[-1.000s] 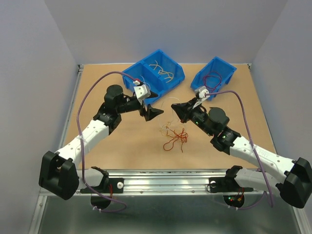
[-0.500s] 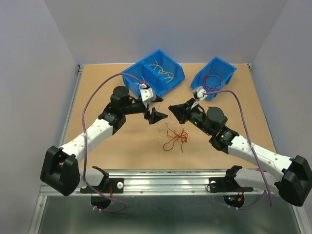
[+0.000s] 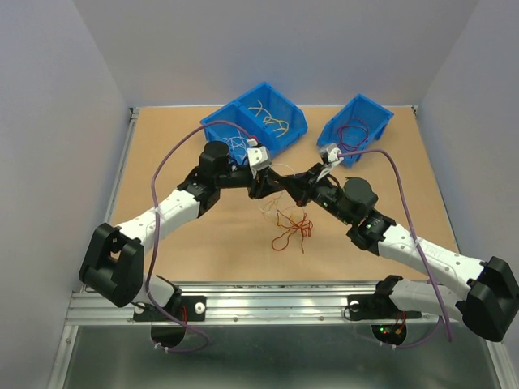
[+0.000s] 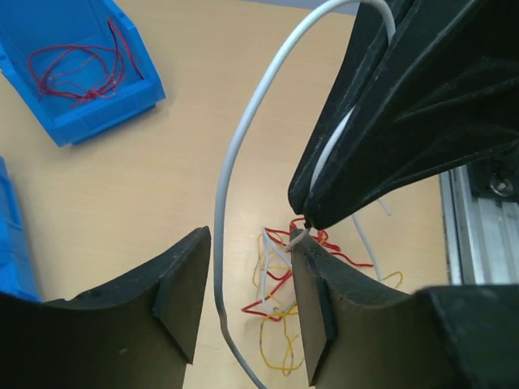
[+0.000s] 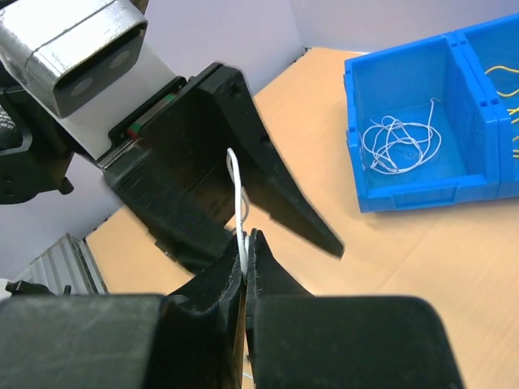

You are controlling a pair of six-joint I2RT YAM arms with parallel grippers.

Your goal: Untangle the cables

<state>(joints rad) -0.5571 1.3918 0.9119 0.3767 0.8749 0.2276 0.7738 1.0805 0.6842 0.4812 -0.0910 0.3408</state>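
A tangle of red, yellow-orange and white cables (image 3: 289,224) lies on the table's middle, also visible below the left wrist (image 4: 284,304). My right gripper (image 3: 294,183) (image 5: 246,235) is shut on one white cable (image 5: 237,190), lifted above the tangle. That white cable (image 4: 229,170) arcs down from the right gripper's tip and hangs between the jaws of my left gripper (image 3: 264,186) (image 4: 249,237). The left jaws stand apart on either side of it, not touching it. The two grippers meet tip to tip.
A blue double bin (image 3: 212,124) at the back centre holds white and yellowish cables; its white-cable half shows in the right wrist view (image 5: 430,194). A smaller blue bin (image 3: 331,130) (image 4: 105,113) at the back right holds red cables. Metal rail (image 3: 268,304) along the near edge.
My left arm has swung right until its gripper meets the right gripper, and its jaws have narrowed around the hanging white cable. The right gripper has stayed shut and nearly still.
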